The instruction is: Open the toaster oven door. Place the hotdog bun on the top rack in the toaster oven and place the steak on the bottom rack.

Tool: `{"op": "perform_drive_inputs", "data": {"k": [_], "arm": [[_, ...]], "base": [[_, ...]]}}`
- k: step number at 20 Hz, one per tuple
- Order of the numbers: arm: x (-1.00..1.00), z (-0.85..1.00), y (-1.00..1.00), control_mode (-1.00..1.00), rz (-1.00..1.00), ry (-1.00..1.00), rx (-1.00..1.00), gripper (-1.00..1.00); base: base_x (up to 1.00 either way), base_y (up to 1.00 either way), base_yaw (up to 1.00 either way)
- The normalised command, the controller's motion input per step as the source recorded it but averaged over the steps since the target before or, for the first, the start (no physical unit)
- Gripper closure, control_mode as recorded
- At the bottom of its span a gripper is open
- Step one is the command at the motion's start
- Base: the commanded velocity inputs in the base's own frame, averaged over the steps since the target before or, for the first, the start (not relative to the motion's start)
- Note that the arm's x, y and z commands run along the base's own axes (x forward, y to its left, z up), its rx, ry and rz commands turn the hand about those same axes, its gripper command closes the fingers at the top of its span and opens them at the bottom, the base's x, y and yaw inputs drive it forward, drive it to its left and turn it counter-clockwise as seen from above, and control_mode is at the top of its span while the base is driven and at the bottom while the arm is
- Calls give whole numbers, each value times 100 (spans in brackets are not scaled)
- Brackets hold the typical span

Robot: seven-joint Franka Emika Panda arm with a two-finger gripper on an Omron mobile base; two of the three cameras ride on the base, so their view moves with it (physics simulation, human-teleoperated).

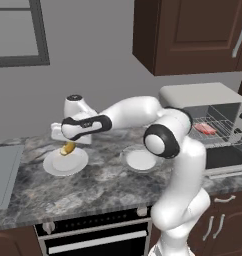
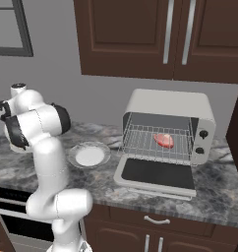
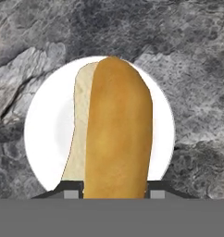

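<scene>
My gripper (image 1: 68,144) is shut on the hotdog bun (image 1: 68,148), holding it just above a white plate (image 1: 53,167) on the counter's left side. In the hand view the golden bun (image 3: 116,134) runs up from between the fingertips (image 3: 72,192) and covers much of the plate (image 3: 44,134). The light grey toaster oven (image 2: 170,104) stands on the right with its door (image 2: 155,174) folded down flat. The pink steak (image 2: 164,140) lies on a wire rack (image 2: 140,142) low in the cavity. From the left base view the steak (image 1: 204,129) and the oven (image 1: 203,95) show past my elbow.
A second, empty white dish (image 1: 139,160) sits mid-counter between the arm and the oven door (image 1: 225,157). A sink (image 1: 3,172) lies at the far left. The black built-in oven (image 1: 93,235) is under the counter edge. Dark cabinets (image 2: 160,37) hang above.
</scene>
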Motion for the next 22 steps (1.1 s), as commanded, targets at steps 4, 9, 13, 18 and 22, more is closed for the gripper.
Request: {"op": "perform_drive_inputs", "data": {"k": [4,9,13,18,22], "arm": [[-31,30,-39,-100,0,-11,0,100],[-30,31,-42,-100,0,-7,0,100],[-32,30,-45,-100,0,-1,0,100],[-31,29,-48,-100,0,1,0,100],[-28,26,-51,-100,3,3,-2,100]], "base": [[0,0,0],[0,0,0],[0,0,0],[0,0,0],[0,0,0]]}}
